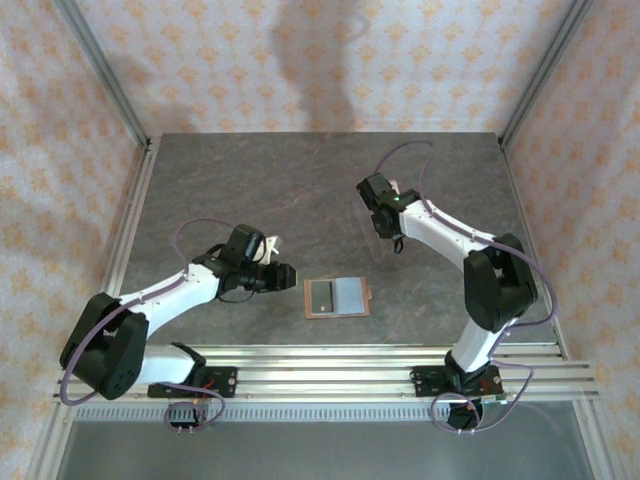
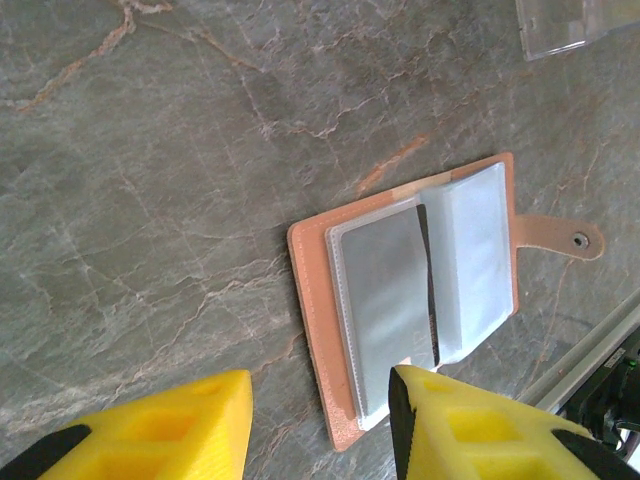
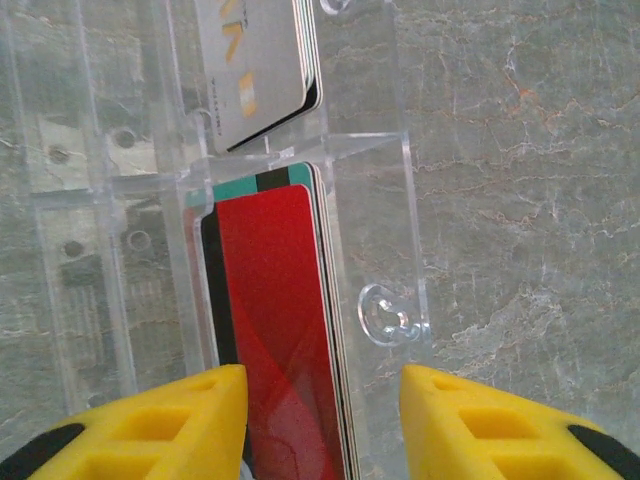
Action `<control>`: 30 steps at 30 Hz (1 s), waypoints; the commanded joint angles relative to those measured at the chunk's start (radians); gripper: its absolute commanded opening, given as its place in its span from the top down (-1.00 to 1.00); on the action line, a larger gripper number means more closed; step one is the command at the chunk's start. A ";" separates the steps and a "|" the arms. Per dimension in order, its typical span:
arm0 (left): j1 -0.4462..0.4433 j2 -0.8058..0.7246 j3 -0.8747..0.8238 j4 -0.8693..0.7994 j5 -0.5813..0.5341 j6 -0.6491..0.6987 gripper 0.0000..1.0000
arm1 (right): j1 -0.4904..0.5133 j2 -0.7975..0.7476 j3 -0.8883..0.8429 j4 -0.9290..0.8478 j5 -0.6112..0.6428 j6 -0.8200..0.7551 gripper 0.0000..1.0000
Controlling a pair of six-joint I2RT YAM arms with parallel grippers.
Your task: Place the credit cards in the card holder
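The left gripper (image 1: 283, 273) hovered low over the grey marbled table (image 1: 250, 180), its yellow fingers (image 2: 150, 430) spread wide with nothing between them, just left of the card holder (image 1: 337, 298). The card holder lay flat and opened out near the table's front edge. Its clear plastic sleeves (image 2: 385, 300) faced up and its snap tab (image 2: 560, 236) stuck out to one side; whether any sleeve held a card could not be told. Further right and farther back, the right gripper (image 1: 384, 238) hung over the clear plastic stand (image 3: 400, 200), its fingers (image 3: 500, 425) also parted and not visibly gripping anything. The credit cards sat in that stand: a red-topped stack (image 3: 275, 320) in the compartment directly between the fingers, and a light grey stack (image 3: 255, 70) in the compartment beyond it.
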 commanded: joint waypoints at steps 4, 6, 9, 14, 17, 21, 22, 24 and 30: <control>0.007 0.025 0.019 0.006 0.019 0.038 0.16 | 0.014 0.041 0.015 -0.039 0.105 -0.005 0.14; 0.007 0.020 0.011 0.019 0.012 0.033 0.16 | 0.019 0.047 0.022 -0.042 0.116 -0.009 0.17; 0.007 0.028 0.010 0.029 0.013 0.037 0.16 | 0.027 0.048 0.026 -0.044 0.141 -0.013 0.20; 0.007 0.037 0.017 0.023 0.009 0.045 0.16 | 0.043 0.058 0.037 -0.057 0.199 -0.014 0.20; 0.009 0.052 0.032 0.009 0.019 0.054 0.17 | 0.050 0.060 0.032 -0.049 0.222 -0.013 0.22; 0.008 0.052 0.018 0.037 0.020 0.041 0.17 | 0.054 0.066 0.037 -0.055 0.245 -0.016 0.32; 0.008 0.055 0.020 0.036 0.022 0.044 0.17 | 0.054 0.065 0.034 -0.052 0.252 -0.012 0.34; 0.008 0.064 0.031 0.013 0.024 0.055 0.17 | 0.057 0.067 0.029 -0.048 0.259 -0.013 0.40; 0.007 0.068 0.034 0.014 0.026 0.056 0.17 | 0.069 0.069 0.029 -0.047 0.292 -0.013 0.46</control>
